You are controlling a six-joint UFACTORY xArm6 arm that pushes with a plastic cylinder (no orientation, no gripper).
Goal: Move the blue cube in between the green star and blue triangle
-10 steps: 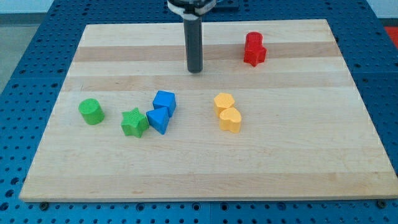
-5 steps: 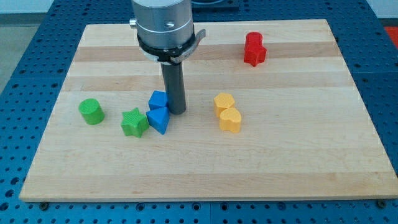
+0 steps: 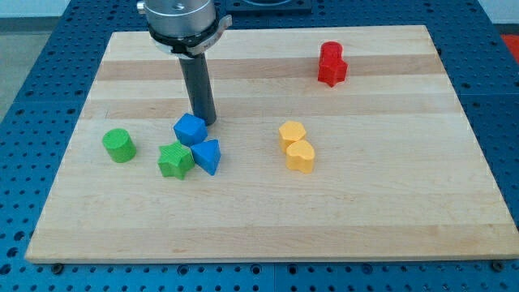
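Observation:
The blue cube (image 3: 190, 129) sits left of the board's middle, just above the gap between the green star (image 3: 174, 160) and the blue triangle (image 3: 208, 155). It touches or nearly touches both. The star lies to its lower left, the triangle to its lower right. My tip (image 3: 204, 121) stands at the cube's upper right edge, touching or almost touching it. The rod rises from there to the view's top.
A green cylinder (image 3: 119, 145) stands left of the star. Two yellow blocks (image 3: 297, 146) sit together right of the middle. Two red blocks (image 3: 331, 64) sit at the upper right. The wooden board (image 3: 259, 227) lies on a blue perforated table.
My tip came down from the board's top, passed the cube's right side, then moved up-left. The blue cube slid left and now sits above the star and triangle.

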